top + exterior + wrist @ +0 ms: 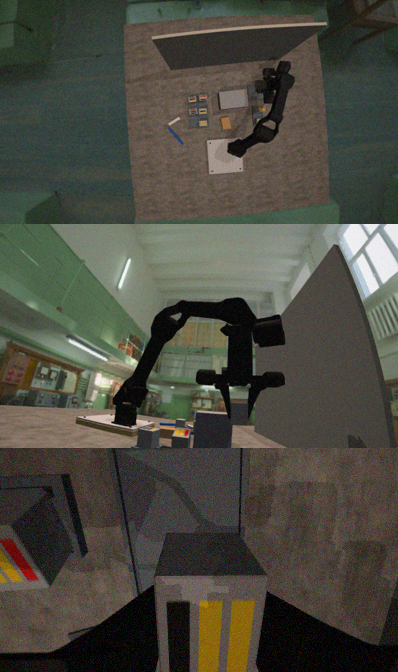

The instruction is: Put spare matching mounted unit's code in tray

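Spare (210,608) is clamped in my claw (239,407) right now, fingers squeezed in on its sides, so it's a firm hold and not just a hover. From the wrist view its label shows one dark bar and two yellow ones, and directly past it is the grey tray (180,503), lying flat on the tabletop (161,174). The block looks clear of the surface, hanging above the tray's near edge rather than sitting in it. So I'd say I'm in the carry-and-place step, pretty far along. Next move as I see it: nudge forward until the block is over the tray's middle, lower until it rests, then open up and back off straight so I don't tip it.
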`<state>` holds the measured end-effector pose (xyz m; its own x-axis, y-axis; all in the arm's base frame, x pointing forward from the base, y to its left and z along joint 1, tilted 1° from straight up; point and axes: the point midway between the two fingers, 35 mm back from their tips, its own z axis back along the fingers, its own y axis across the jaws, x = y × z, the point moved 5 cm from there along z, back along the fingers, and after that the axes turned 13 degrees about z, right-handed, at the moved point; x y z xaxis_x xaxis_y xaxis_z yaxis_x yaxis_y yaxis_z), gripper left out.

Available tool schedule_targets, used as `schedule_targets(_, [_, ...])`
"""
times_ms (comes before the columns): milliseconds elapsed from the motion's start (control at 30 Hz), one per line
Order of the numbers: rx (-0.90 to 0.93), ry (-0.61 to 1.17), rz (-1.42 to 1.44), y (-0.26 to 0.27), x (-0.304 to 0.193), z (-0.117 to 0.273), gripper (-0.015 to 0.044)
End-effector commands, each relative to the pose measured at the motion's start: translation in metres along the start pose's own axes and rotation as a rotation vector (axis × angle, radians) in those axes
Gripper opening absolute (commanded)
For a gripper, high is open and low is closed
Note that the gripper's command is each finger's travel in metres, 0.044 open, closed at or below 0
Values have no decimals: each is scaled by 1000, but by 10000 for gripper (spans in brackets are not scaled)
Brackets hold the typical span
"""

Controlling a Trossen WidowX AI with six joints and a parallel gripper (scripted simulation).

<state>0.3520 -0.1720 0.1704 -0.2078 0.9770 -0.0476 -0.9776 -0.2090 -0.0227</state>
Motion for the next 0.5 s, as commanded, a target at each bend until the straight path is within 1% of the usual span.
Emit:
schedule_targets(0, [2,-4,7,0,1,-4,0])
schedule_targets(467, [2,-4,7,1,1,-14,0])
